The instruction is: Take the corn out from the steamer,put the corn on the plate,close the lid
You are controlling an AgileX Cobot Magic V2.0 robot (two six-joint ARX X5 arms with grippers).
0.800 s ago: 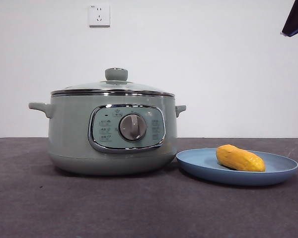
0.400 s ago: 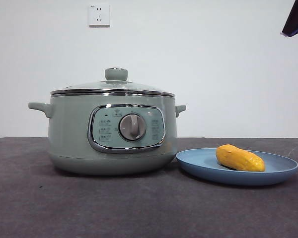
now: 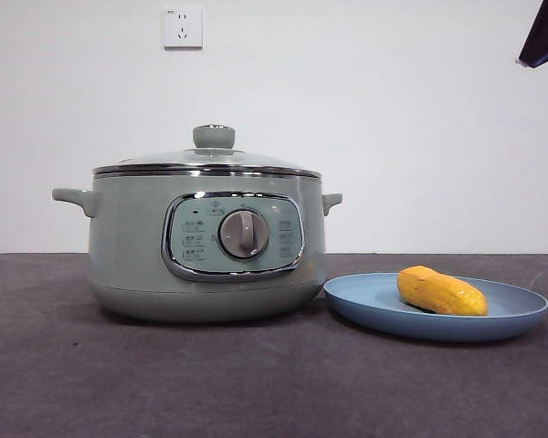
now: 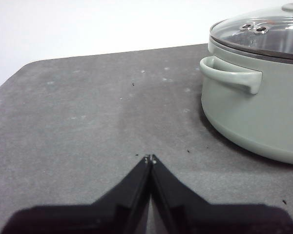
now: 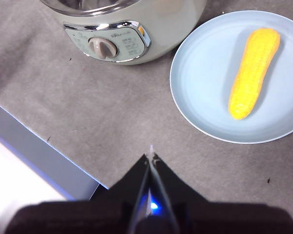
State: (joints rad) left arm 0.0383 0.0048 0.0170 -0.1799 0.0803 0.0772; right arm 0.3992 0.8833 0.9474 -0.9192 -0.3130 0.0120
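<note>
The pale sage-green steamer (image 3: 205, 246) stands upright on the tabletop, its chrome-framed control panel and grey dial facing the front view. The clear glass lid (image 3: 206, 161), metal-rimmed with a pale green knob, sits closed on its rim. Just beside the steamer lies the shallow light-blue plate (image 3: 511, 317), and the yellow-orange corn (image 3: 440, 291) rests on its side on the plate.
</note>
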